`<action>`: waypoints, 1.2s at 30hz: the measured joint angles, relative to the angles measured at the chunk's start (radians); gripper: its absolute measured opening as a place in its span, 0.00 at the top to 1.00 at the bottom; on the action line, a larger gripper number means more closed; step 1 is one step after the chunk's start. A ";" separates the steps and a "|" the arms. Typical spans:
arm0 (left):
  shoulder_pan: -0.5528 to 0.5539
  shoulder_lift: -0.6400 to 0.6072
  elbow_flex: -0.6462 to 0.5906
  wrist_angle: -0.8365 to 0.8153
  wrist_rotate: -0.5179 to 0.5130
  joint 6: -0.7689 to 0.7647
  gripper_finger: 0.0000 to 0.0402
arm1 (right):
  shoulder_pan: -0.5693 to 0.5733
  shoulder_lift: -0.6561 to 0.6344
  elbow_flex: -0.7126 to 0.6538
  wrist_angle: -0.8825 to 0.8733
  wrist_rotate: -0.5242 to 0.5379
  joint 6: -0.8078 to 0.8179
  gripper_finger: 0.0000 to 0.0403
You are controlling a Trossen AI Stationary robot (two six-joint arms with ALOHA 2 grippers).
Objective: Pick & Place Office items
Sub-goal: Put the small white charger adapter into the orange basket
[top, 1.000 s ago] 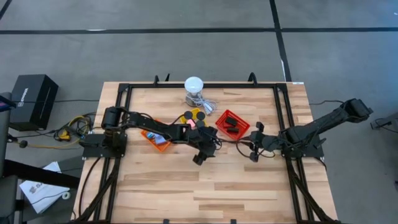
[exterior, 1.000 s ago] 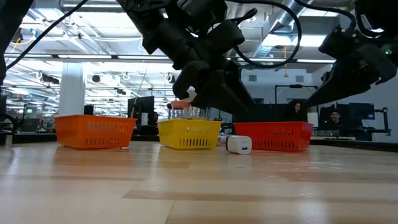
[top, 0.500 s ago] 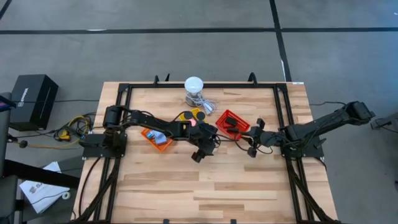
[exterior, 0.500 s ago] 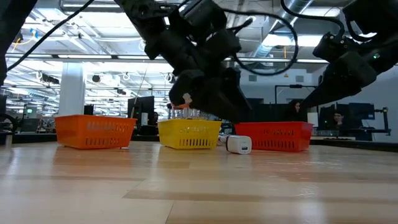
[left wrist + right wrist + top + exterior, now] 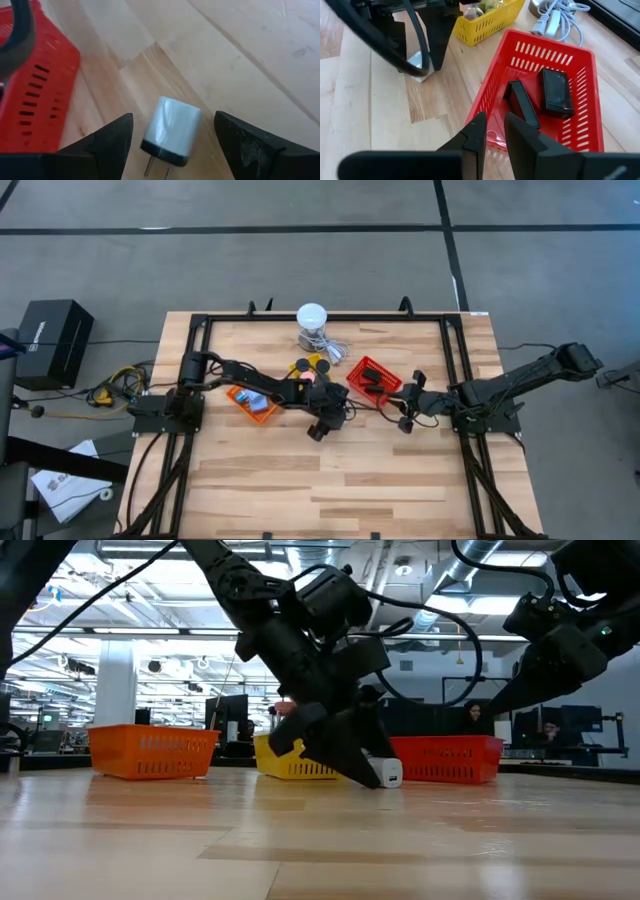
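The left gripper (image 5: 172, 137) is lowered with fingers spread either side of a white plug adapter (image 5: 170, 131) lying on the table (image 5: 330, 480), ungrasped. The right gripper (image 5: 492, 132), nearly closed and empty, is held beside the red basket (image 5: 580, 70) containing two black bars (image 5: 555, 92). No writing is legible.

Around your wooden table (image 5: 330, 480) you have a grey concrete floor (image 5: 300, 260) crossed by dark lines. A black box (image 5: 50, 340) sits on the floor at the left, with papers (image 5: 70, 485) nearer the corner. Level across the table, you look into a large hall with bright ceiling lights (image 5: 120, 635), white columns (image 5: 115, 690) and ducts (image 5: 470, 565).
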 joint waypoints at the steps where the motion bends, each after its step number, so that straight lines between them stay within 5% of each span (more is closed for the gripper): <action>1: 0.002 0.005 0.001 0.002 0.004 -0.001 0.32 | 0.000 0.000 0.000 0.000 0.000 0.000 0.85; 8: 0.000 0.008 0.002 -0.010 0.038 -0.027 0.35 | 0.000 0.000 0.000 -0.002 0.000 0.000 0.85; 19: -0.005 0.008 0.001 -0.031 0.044 -0.162 0.61 | 0.000 0.000 0.000 -0.007 -0.001 0.002 0.85; 25: -0.022 -0.011 -0.002 -0.048 0.036 -0.221 0.66 | 0.000 0.000 0.000 -0.026 -0.001 0.002 0.85; 36: -0.096 -0.251 -0.003 -0.261 -0.074 -0.362 0.67 | 0.001 0.000 0.001 -0.043 -0.001 0.019 0.85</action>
